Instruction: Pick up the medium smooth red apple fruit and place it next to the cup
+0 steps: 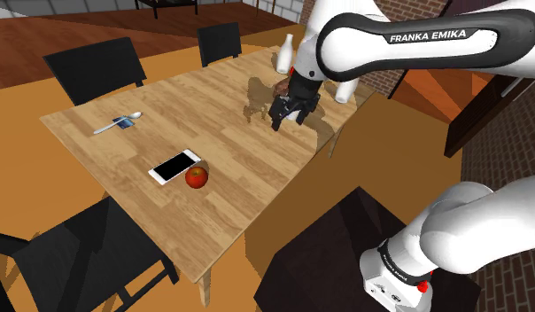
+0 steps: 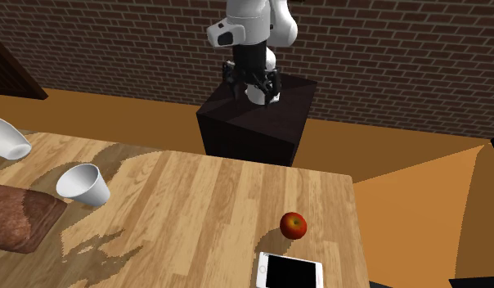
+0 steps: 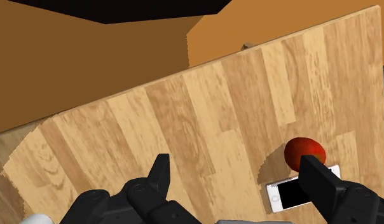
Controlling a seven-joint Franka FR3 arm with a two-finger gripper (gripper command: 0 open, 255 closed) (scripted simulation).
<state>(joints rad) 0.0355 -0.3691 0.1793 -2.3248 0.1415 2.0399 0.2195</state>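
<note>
Two black fingers [image 3: 160, 170] of the gripper [image 3: 235, 162] stand wide apart, holding nothing, above the table [image 1: 248, 177]; the red apple [image 2: 294, 224] sits just beside a phone [image 2: 288, 272] near one table edge; the white cup [image 2: 83, 183] stands upright, well apart.

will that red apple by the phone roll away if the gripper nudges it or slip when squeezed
The round, smooth red apple would probably roll if nudged, as it sits loose on the flat wooden table. Its glossy curved skin may slip unless the open black gripper closes across its middle. It looks firm, so likely stiff.
</note>
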